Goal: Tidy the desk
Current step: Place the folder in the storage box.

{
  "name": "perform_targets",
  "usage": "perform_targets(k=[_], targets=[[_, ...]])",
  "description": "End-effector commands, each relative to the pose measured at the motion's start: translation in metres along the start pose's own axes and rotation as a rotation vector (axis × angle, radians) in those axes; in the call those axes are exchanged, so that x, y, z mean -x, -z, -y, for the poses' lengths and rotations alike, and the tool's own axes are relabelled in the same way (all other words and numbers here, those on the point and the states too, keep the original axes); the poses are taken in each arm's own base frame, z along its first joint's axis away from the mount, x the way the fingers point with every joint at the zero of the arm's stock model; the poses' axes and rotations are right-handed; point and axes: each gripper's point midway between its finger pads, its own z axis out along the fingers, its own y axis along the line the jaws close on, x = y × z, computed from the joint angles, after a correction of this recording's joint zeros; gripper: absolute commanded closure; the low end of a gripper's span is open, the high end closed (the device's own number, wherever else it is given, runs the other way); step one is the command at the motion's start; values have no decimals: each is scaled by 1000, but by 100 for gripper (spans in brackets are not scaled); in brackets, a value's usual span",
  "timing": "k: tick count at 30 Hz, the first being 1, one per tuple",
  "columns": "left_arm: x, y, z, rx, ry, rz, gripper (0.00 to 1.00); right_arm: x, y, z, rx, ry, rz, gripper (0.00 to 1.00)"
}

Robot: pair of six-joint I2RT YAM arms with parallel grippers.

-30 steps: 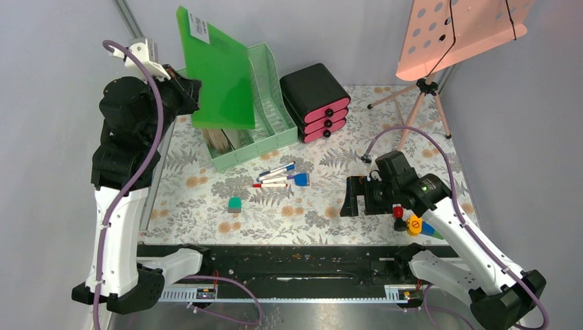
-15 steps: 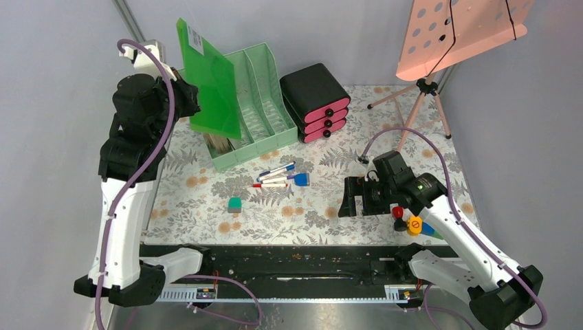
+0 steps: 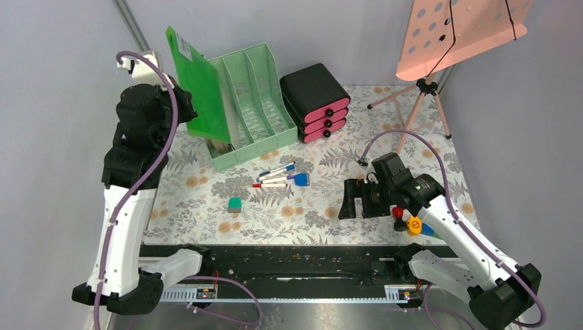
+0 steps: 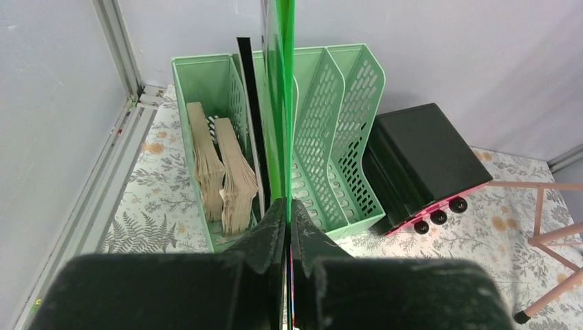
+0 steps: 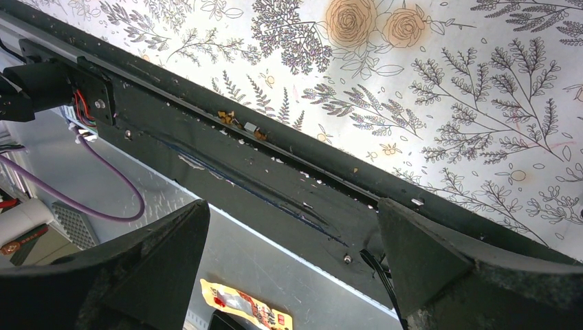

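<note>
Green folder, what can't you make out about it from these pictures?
- Left wrist view: the green folder is edge-on, so its faces are unseen. The left gripper, shut on it, hides its bottom edge, so whether it is inside the file rack is unclear.
- Top view: the white label on the folder is too small to read, and the folder hides most of the rack's leftmost slot.
- Right wrist view: folder out of frame.

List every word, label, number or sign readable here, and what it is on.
No words are legible.
White sticker on the green folder: print too small to read.
Yellow packet: red print, blurred.
Yellow knob: red barred-circle sign, no words.
</note>
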Motion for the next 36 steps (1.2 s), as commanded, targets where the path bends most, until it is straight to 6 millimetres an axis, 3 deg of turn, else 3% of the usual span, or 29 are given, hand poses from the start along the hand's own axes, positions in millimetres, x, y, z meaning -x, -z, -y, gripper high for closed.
perform_targets(k=[1,6,18,36], targets=[[41,12,-3,5,45,189,100,1,-3,-2,15,-8,-3,1],[42,5,-4,23,32,196,100,-1,-4,0,11,-12,-10,1],[30,-43,19,-22,13,53,100,-7,-7,3,8,-17,-22,0],[-2,-99,14,30,-76,-50,100,-11,-12,10,-17,-22,-44,1]])
